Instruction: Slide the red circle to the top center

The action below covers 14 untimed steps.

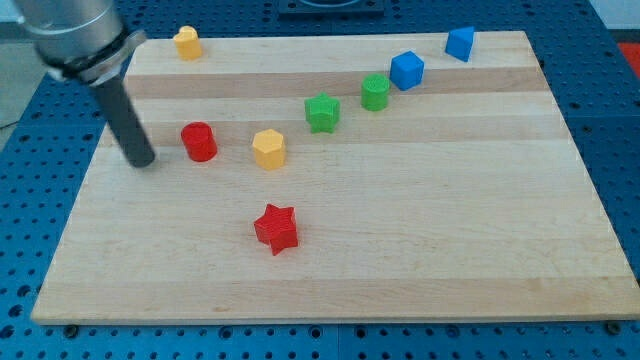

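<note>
The red circle (199, 141) is a short red cylinder standing on the wooden board (420, 240) at the view's left, about mid-height. My tip (143, 161) rests on the board just to the left of the red circle, a small gap apart and slightly lower in the view. The dark rod rises from it toward the view's top left.
A yellow hexagon block (268, 148) sits right of the red circle. A red star (276, 228) lies below. A green star-like block (322, 112), a green cylinder (375, 91), a blue block (406, 70) and another blue block (459, 43) run diagonally up right. A yellow block (187, 42) is at the top left.
</note>
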Each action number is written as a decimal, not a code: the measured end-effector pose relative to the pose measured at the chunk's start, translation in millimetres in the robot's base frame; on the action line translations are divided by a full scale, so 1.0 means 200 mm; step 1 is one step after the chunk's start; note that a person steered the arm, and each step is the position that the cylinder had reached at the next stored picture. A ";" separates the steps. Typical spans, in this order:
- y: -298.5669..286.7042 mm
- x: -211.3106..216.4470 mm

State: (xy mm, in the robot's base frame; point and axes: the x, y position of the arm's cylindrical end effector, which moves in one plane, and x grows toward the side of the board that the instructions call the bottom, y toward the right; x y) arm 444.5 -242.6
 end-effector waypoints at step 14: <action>0.94 -0.83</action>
State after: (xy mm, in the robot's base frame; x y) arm 279.1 -54.5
